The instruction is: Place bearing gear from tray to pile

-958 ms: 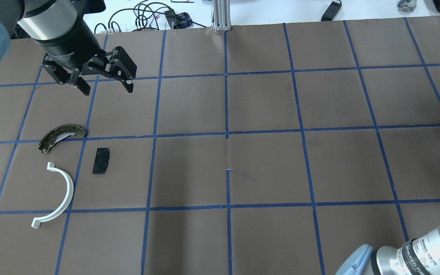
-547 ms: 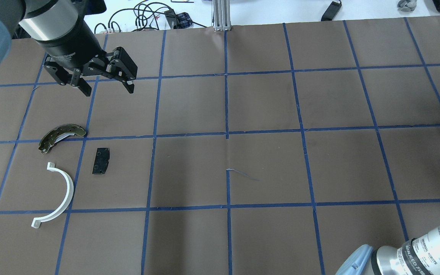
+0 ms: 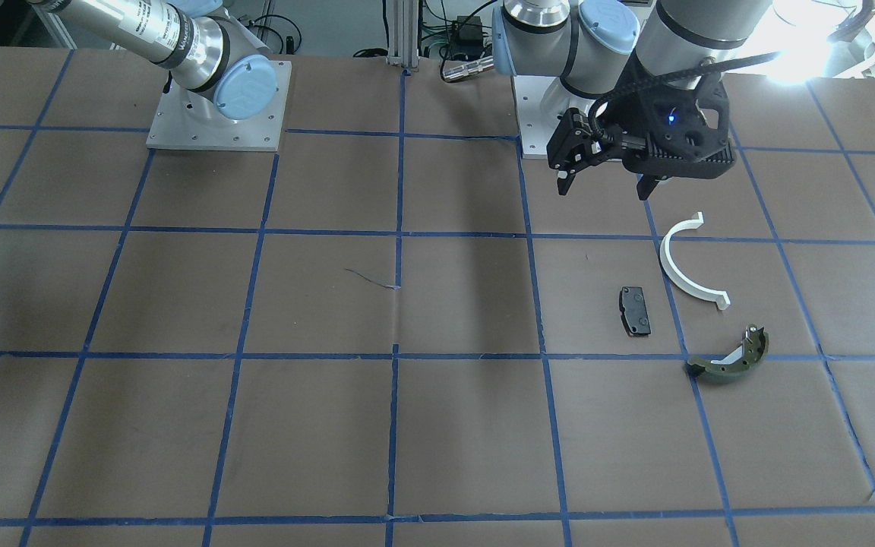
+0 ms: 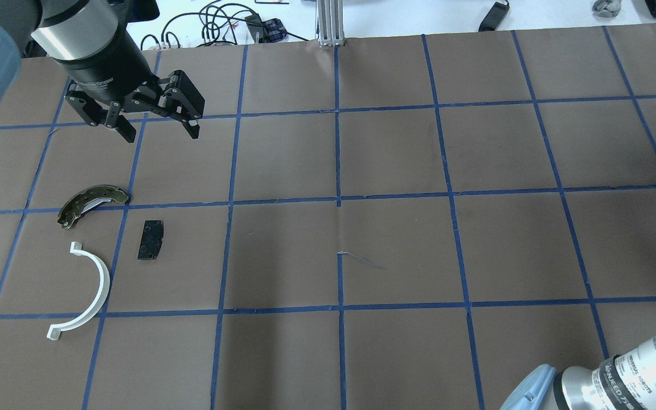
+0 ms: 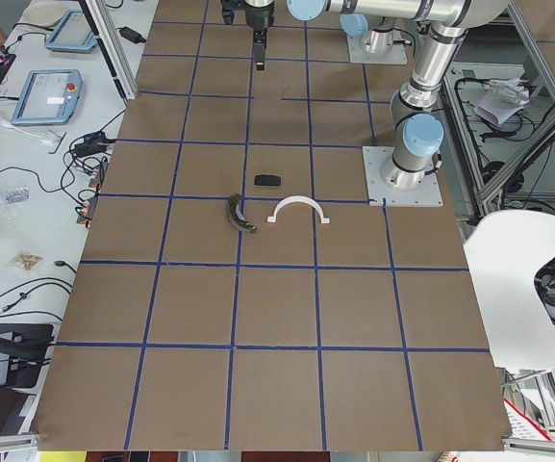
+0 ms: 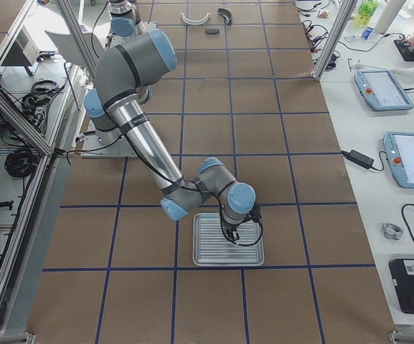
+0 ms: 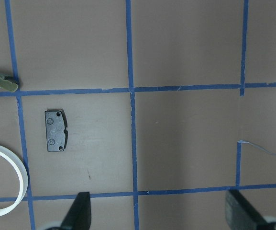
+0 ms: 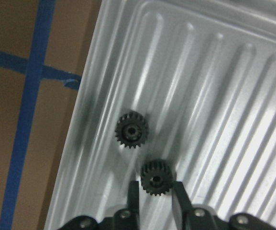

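Observation:
In the right wrist view two small black bearing gears lie on the ribbed metal tray [image 8: 224, 96]. My right gripper [image 8: 156, 194] is closing on the nearer gear [image 8: 157, 176]; the other gear [image 8: 131, 130] lies free just beyond. The tray [image 6: 210, 247] also shows in the exterior right view. The pile is far off on my left: an olive shoe [image 4: 91, 204], a black plate [image 4: 151, 240] and a white half-ring [image 4: 86, 290]. My left gripper [image 4: 160, 134] hangs open and empty above the table.
The table is brown paper with a blue tape grid [image 4: 338, 199]. The arm bases [image 3: 217, 106] stand at the robot's edge. Cables and an aluminium post [image 4: 328, 23] lie past the far edge. Teach pendants [image 6: 379, 89] sit on a side bench.

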Tool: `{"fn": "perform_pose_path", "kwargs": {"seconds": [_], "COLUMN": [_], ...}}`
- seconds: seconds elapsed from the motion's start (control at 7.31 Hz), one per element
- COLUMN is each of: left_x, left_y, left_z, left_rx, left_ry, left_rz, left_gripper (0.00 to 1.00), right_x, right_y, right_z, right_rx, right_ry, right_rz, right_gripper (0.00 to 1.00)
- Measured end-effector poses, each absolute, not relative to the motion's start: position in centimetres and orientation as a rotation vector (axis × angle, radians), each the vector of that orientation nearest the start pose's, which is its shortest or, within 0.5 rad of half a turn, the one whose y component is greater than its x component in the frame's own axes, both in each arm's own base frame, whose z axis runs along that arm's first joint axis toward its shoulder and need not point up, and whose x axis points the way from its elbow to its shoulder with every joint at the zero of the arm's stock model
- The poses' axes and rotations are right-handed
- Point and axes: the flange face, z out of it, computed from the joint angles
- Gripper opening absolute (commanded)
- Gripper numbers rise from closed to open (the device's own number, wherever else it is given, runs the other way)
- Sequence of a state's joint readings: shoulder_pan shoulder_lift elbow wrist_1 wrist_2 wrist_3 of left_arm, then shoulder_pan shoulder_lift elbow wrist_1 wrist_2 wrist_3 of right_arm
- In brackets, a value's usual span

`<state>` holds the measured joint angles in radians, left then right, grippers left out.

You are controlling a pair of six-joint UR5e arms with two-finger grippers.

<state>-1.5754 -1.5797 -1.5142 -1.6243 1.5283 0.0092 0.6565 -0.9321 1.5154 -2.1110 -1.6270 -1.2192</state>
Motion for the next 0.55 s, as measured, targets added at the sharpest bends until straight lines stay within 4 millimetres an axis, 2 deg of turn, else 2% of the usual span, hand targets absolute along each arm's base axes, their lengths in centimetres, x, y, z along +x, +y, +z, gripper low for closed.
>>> {"fn": "perform_pose_path", "kwargs": {"seconds": [0.27,0.55], "left_x": [-13.98,-13.97], "left_y": [-49.46,-49.45], "left_z": [50.56,50.64], "left_rx": [0.011,0.01], "left_ry": [3.184,3.184], "left_rz": [0.009,0.007], "left_gripper": [1.0,1.0], "right_x": [-45.67,-45.55], "right_y": [-51.35,-51.39], "right_z": [18.43,19.29], "right_rx": [-0.44,-0.425], "right_ry": [3.098,3.113], "right_rz": [0.13,0.136], "right_gripper": [0.0,0.0]}}
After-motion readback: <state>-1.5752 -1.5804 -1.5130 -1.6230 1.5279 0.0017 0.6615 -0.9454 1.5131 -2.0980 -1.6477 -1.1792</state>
